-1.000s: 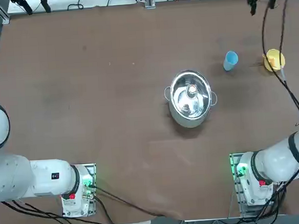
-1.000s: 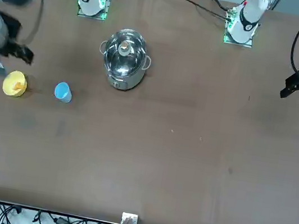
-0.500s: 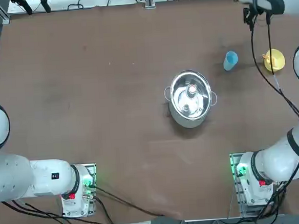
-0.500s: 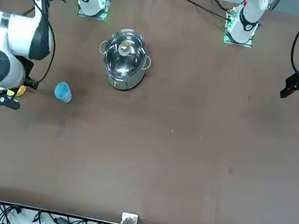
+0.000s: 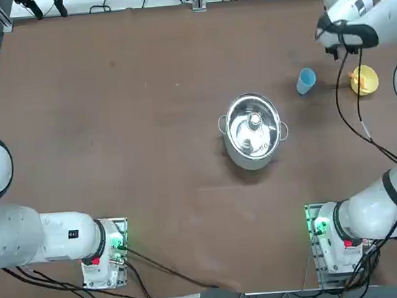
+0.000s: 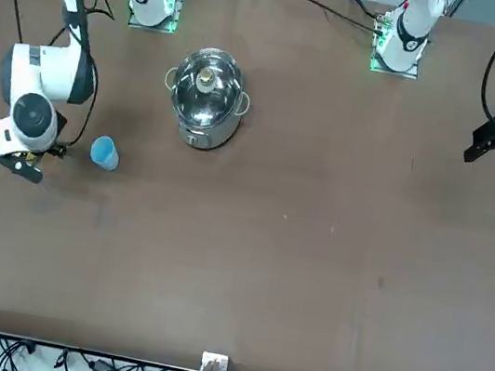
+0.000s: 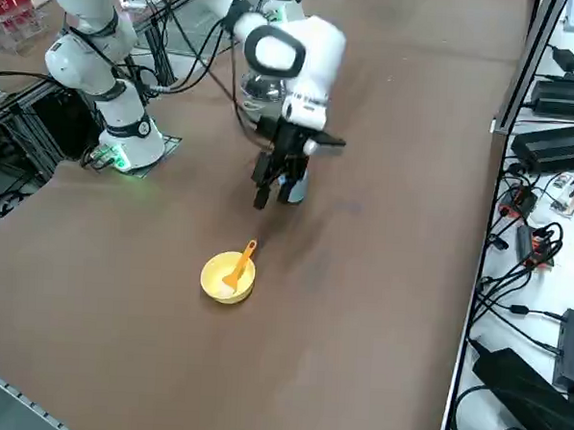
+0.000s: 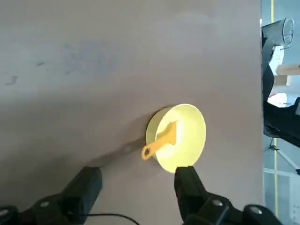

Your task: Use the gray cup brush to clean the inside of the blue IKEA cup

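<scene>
One brush in view: the gray cup brush [image 8: 161, 138] lies in the yellow bowl [image 8: 190, 123], orange handle end poking over the rim.
I read the right gripper [image 8: 136, 185] as spread and empty above the table [image 8: 84, 61], the bowl just ahead of its fingertips [image 8: 186, 180]. I see the blue IKEA cup [image 5: 305, 81] upright beside the gripper, apart from the bowl; steel pot [image 5: 253, 130] sits well apart.
</scene>
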